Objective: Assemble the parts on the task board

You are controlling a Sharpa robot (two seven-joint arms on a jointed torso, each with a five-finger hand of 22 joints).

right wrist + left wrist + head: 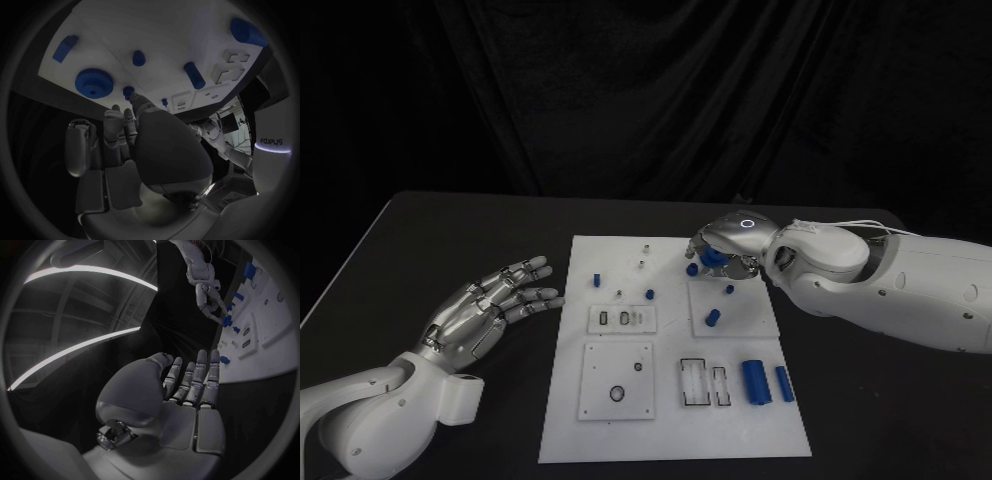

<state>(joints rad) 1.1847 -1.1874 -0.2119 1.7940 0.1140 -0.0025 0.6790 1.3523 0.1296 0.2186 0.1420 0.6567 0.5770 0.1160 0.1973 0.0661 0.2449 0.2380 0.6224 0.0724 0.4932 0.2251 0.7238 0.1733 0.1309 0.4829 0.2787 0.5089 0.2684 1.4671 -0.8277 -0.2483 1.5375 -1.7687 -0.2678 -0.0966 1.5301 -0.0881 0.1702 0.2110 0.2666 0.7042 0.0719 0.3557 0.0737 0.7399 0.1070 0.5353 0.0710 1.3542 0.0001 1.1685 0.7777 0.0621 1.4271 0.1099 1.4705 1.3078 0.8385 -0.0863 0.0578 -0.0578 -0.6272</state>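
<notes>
Two hands, head view: left hand point(492, 305) is raised with fingers spread, holding nothing, left of the white board point(672, 400); right hand point(727, 252) is over the board's upper right among blue parts point(713, 319), grip unclear.
Left wrist view: black table point(250, 405), dark curtain behind.
Right wrist view: fingertips point(136, 100) touch a small peg point(128, 91) beside the gear point(94, 83).
Risk: peg may tip or skid if nudged.
</notes>
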